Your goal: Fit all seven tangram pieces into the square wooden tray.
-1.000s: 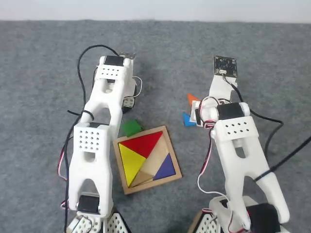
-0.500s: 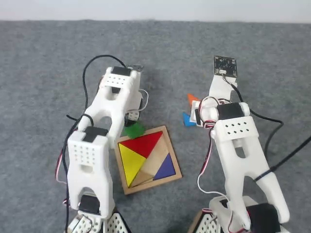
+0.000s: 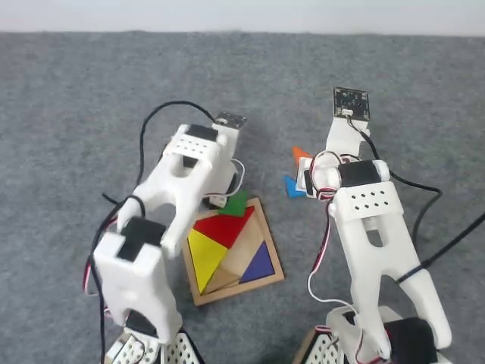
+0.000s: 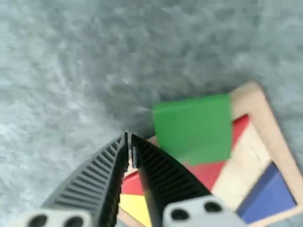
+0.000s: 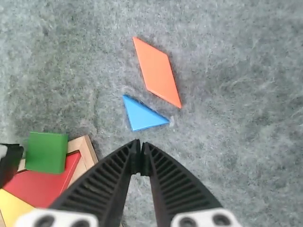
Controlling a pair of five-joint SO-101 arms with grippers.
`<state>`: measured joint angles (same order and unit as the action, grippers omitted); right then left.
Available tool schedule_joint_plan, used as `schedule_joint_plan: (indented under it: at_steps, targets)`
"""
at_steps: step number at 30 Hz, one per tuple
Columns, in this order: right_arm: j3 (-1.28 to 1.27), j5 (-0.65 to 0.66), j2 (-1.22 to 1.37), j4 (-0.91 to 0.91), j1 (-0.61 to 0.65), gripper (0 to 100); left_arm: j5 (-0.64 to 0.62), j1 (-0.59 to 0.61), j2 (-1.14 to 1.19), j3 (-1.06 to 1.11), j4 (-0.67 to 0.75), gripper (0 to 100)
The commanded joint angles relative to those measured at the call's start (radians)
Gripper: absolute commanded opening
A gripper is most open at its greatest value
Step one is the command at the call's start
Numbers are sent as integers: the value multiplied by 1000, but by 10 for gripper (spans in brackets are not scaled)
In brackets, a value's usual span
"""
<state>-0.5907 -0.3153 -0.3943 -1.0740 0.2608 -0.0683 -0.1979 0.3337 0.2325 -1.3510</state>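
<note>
Now our left tool [image 4: 129,138], clenched empty, flanks the green square [image 4: 194,127]. We could shove it into the tray [image 4: 266,105].

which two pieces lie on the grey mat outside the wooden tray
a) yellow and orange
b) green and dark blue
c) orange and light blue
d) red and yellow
c: the orange parallelogram and the light blue triangle lie flat on the grey mat, apart from the tray.
</note>
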Motion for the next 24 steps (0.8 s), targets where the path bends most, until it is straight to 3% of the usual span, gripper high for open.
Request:
schedule_joint_plan:
  at_steps: [1,8,13,18,24]
  targets:
    - [63,11,-8,-1,-7,13,20,-44,-155,68,26,12]
    - [63,11,-10,-2,-7,13,64,-2,-351,194,84,12]
    - [72,14,-2,2,24,12,28,138,-601,305,137,12]
    - [118,14,97,2,116,12,8,288,-976,573,278,12]
    - [334,49,390,1,220,12,15,434,-1349,912,430,13]
